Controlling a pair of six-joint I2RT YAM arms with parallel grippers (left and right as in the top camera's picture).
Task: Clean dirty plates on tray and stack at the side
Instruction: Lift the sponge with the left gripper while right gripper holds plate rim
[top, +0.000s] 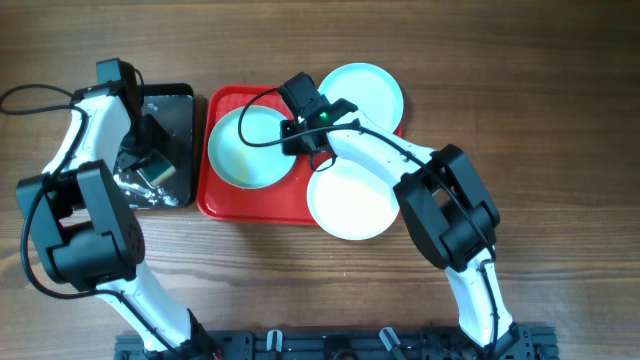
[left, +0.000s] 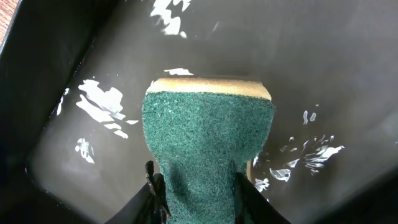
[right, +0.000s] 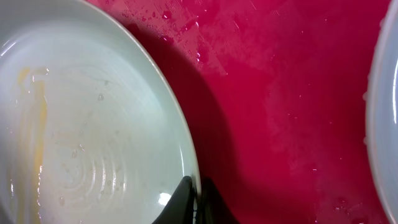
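— What do our hands hold?
— Our left hand (left: 198, 186) is closing on a green sponge (left: 205, 137) over the wet black tray (left: 323, 81). Our right hand (right: 196, 202) is pinched tight on the rim of a plate (right: 93, 137) on the red tray (right: 280, 93).
— How many plates?
— We count three. A second plate (top: 362, 92) and a third plate (top: 352, 205) lie beside that hand, straddling the tray's rim.

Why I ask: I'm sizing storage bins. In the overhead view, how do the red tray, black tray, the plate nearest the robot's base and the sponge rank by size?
1. red tray
2. black tray, though partly covered
3. plate nearest the robot's base, shorter than the black tray
4. sponge, smallest by far
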